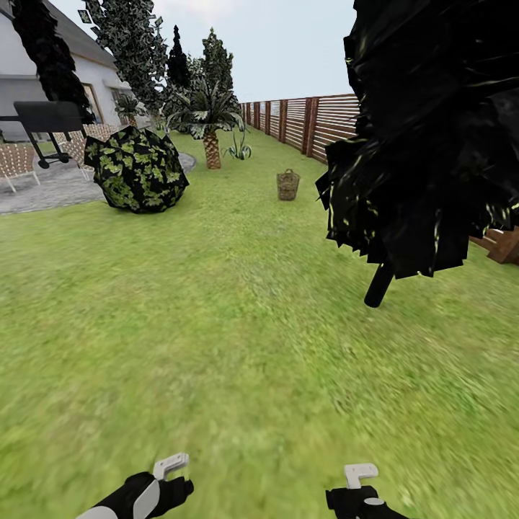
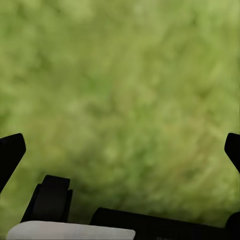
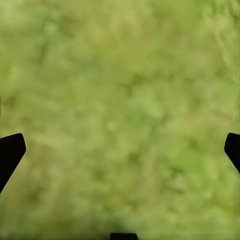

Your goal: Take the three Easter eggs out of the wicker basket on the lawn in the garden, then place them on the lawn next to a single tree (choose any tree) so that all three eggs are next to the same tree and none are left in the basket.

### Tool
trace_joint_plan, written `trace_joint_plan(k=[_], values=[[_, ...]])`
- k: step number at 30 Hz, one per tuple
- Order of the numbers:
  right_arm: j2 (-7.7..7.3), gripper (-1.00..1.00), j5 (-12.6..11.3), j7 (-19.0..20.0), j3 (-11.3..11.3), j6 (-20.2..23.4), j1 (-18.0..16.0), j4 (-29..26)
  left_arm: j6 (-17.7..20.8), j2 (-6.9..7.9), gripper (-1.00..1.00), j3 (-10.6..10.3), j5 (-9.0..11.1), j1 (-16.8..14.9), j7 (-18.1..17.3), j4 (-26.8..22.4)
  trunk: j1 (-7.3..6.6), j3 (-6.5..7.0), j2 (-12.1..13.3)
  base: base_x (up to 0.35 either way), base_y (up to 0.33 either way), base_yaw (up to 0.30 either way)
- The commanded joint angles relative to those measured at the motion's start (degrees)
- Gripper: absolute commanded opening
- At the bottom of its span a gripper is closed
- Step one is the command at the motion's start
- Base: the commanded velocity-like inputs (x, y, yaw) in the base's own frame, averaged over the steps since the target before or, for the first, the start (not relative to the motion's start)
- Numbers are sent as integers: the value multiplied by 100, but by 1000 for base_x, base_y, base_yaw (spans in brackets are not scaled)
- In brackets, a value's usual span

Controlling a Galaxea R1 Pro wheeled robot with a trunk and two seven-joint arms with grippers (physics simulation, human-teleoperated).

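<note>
The wicker basket (image 1: 287, 184) stands far ahead on the lawn (image 1: 216, 324), close to the wooden fence. It is small at this distance, and the Easter eggs are hidden from me. A tall tree with speckled dark leaves (image 1: 133, 43) rises at the back left by the house, its trunk hidden. My left gripper (image 1: 171, 470) and right gripper (image 1: 360, 476) hang low at the near edge, far from the basket. In the wrist views the left gripper (image 2: 123, 145) and right gripper (image 3: 122, 145) are open over bare grass, fingers wide apart, holding nothing.
A thin black-trunked dark tree (image 1: 432, 130) stands close on the right, trunk (image 1: 378, 285) planted in the grass. A round leafy bush (image 1: 137, 169) and a palm (image 1: 211, 144) lie ahead to the left. The grey patio (image 1: 43, 191) with chairs is far left; the slatted fence (image 1: 310, 122) runs along the right.
</note>
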Motion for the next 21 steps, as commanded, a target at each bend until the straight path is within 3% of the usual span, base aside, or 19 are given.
trace_joint_plan(k=[1, 6, 17, 21], values=[[3, 100, 2, -29, 34, -14, -4, 6, 36, -2, 100, 5, 59, 1, 1, -7, -1, -4, -2, 0, 0, 0], [9, 100, 2, -31, 37, -14, -4, 6, 36, 6, 100, 5, 59, 1, 14, -2, -1, -4, -2, 0, 0, 0], [12, 100, -4, -40, 41, -22, 68, 15, 36, 3, 100, 5, 58, 1, 18, 45, -242, 193, 439, 0, 0, 0], [17, 100, -6, -40, 41, -23, 141, 23, 29, 4, 100, 5, 59, 4, 16, 326, -330, 265, 600, 0, 0, 0]])
